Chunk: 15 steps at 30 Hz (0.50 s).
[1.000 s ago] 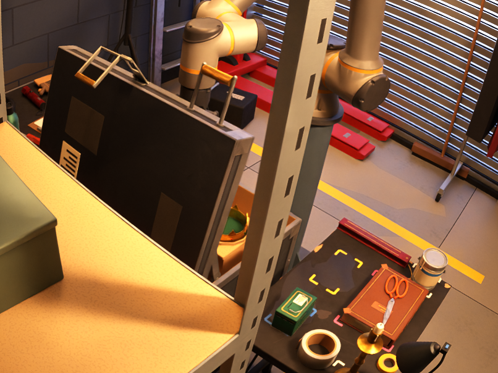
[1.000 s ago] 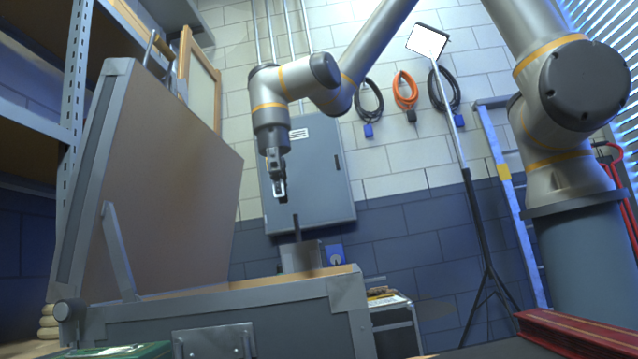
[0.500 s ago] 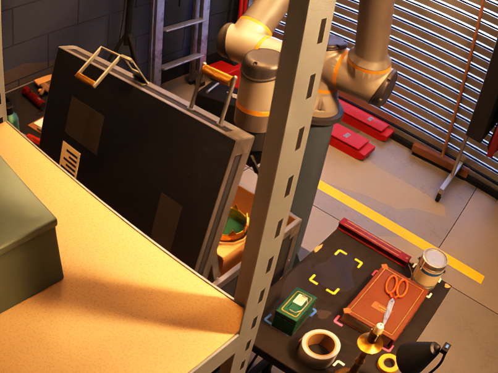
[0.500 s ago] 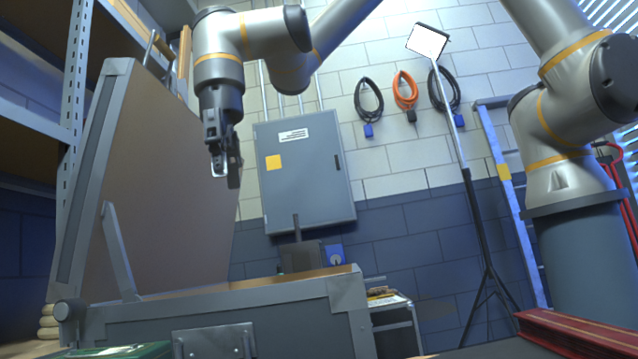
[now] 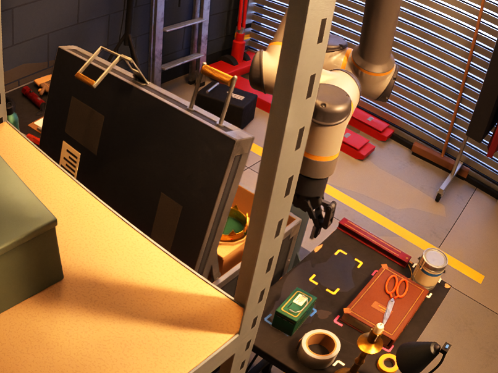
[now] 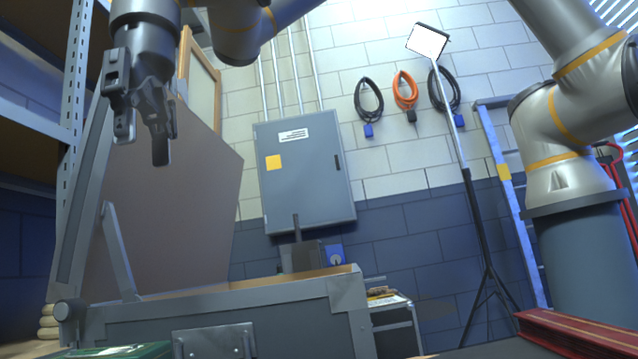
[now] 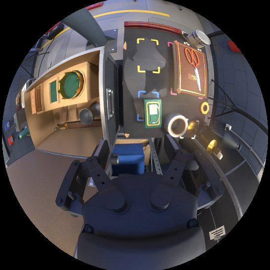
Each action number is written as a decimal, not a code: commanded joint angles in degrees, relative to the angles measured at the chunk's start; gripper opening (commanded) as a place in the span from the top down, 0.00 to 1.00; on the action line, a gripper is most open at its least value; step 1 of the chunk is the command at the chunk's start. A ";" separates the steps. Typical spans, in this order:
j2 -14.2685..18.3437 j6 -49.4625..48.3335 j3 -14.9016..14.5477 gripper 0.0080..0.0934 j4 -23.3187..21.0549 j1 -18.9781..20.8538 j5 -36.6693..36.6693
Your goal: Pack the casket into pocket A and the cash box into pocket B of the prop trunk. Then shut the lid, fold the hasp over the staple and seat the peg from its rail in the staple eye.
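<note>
The green cash box (image 5: 294, 310) (image 7: 152, 113) sits on the black mat by blue corner marks, below and in front of my gripper (image 5: 321, 219) (image 6: 147, 122) (image 7: 137, 152). My gripper is open and empty, hanging high above the mat near the trunk's front wall. The prop trunk (image 7: 68, 100) (image 6: 224, 304) stands open with its lid (image 5: 136, 156) propped up. One pocket holds a brown casket (image 7: 38, 98), another a green pad (image 7: 53, 88). A gold crown (image 5: 235, 225) (image 7: 71, 84) lies in the trunk. The hasp (image 5: 105, 66) sticks up from the lid's top edge.
A shelf upright (image 5: 281, 160) stands right beside my gripper. On the mat lie a brown book with orange scissors (image 5: 388, 299), a tape roll (image 5: 319, 347), a tin can (image 5: 430, 267), a brass candlestick (image 5: 369, 341), a yellow ring (image 5: 388, 363) and a red rail (image 5: 374, 241).
</note>
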 commanded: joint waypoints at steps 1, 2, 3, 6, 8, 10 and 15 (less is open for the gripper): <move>0.29 0.41 -0.55 0.06 0.17 0.36 -0.01; 0.68 0.88 -1.14 0.06 0.37 0.83 -0.01; 1.04 1.31 -1.70 0.06 0.57 1.26 -0.01; 1.96 2.38 -3.12 0.06 1.07 2.32 -0.01; 2.43 2.91 -3.85 0.06 1.33 2.85 -0.01; 2.79 3.31 -4.42 0.06 1.53 3.26 -0.01; 3.28 3.85 -5.19 0.06 1.81 3.79 -0.01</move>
